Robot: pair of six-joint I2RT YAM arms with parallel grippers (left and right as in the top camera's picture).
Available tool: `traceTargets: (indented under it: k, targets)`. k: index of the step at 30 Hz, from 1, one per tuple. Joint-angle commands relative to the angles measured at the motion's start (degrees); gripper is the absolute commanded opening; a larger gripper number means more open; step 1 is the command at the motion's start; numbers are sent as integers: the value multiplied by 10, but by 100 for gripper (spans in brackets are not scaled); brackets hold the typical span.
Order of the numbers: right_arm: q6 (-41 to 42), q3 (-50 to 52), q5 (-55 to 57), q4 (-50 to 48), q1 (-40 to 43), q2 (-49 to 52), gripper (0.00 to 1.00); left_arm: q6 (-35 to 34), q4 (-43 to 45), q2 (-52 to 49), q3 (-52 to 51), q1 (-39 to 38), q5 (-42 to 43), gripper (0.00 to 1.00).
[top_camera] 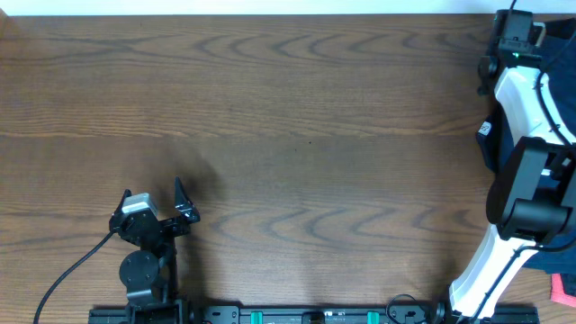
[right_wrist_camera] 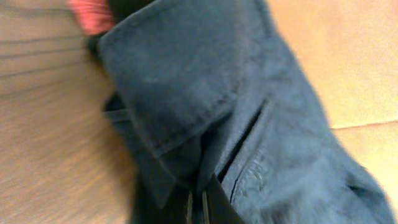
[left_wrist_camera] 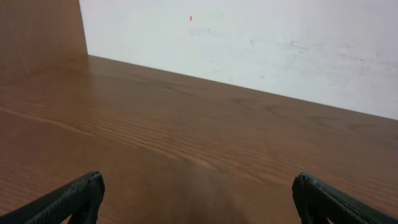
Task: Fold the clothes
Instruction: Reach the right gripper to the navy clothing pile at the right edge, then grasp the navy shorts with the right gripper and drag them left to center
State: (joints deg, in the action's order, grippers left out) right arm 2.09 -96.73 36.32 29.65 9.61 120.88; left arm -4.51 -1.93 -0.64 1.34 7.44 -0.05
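A dark navy-blue garment (right_wrist_camera: 205, 93) with a seam and a folded flap fills the right wrist view, held up over the table's right part. My right gripper (right_wrist_camera: 196, 205) is shut on a fold of it. In the overhead view the navy cloth (top_camera: 493, 151) with a small white label (top_camera: 484, 129) shows beside the right arm, which hides its own fingers. A red piece (right_wrist_camera: 90, 14) lies beyond the navy garment, and red cloth (top_camera: 563, 290) shows at the bottom right overhead. My left gripper (top_camera: 153, 200) is open and empty, raised over bare wood, as the left wrist view (left_wrist_camera: 199, 199) shows too.
The brown wooden table (top_camera: 288, 117) spans the overhead view. A white wall (left_wrist_camera: 261, 43) stands behind its far edge. The left arm's black cable (top_camera: 67, 274) trails to the bottom left. Tan floor (right_wrist_camera: 348, 56) lies past the table's right edge.
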Motion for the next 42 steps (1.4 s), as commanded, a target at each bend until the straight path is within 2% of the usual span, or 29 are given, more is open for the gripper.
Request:
traceTargets:
  k: [1,7,12,19,24,29,33,36,42]
  targets:
    - [29,-7,-78,0,-47,-1,1,-3,-22,0,-11,2,-15,98]
    - [50,-7,-136,-6,-122,0,1,-3,-22,0,-11,2,-15,98]
    - [52,-7,-108,-15,-165,2,1,-3,-22,0,-11,2,-15,98]
    - [51,-7,-23,-5,-144,3,1,-3,-22,0,-11,2,-15,98]
    - [52,-7,-29,16,-101,3,1,-3,-22,0,-11,2,-15,98]
    - [51,-7,-201,16,-83,3,1,-3,-22,0,-11,2,-15,98]
    - [64,-7,-339,7,-106,3,1,-3,-22,0,-11,2,-15,98]
    - [73,-7,-377,-9,-148,3,2,-3,-22,0,-11,2,-15,98]
    - [86,-7,-382,-41,-269,3,2,-3,-22,0,-11,2,-15,98]
